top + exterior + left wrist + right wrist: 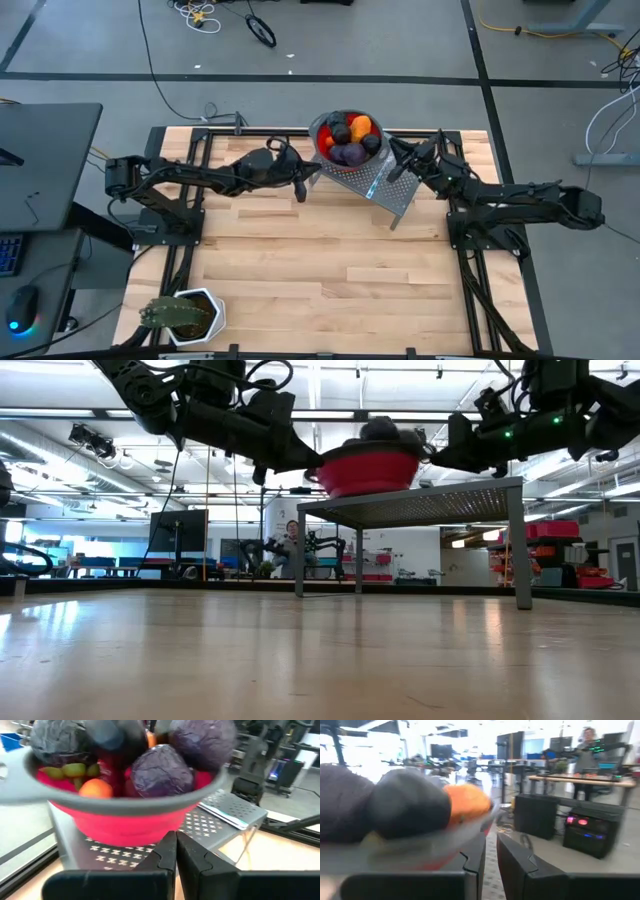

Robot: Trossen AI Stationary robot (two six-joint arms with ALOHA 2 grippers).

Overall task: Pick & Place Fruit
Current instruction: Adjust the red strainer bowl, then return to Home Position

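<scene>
fruit (349,140) heaped in red bowl (366,470) on perforated metal stand (385,186). left gripper (299,188) fingers together, empty, just beside the bowl. right gripper (396,172) on its opposite side, fingers nearly together at the bowl's rim; grip unclear.

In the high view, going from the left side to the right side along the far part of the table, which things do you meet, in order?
left gripper → red bowl piled with fruit → perforated metal stand → right gripper
</scene>
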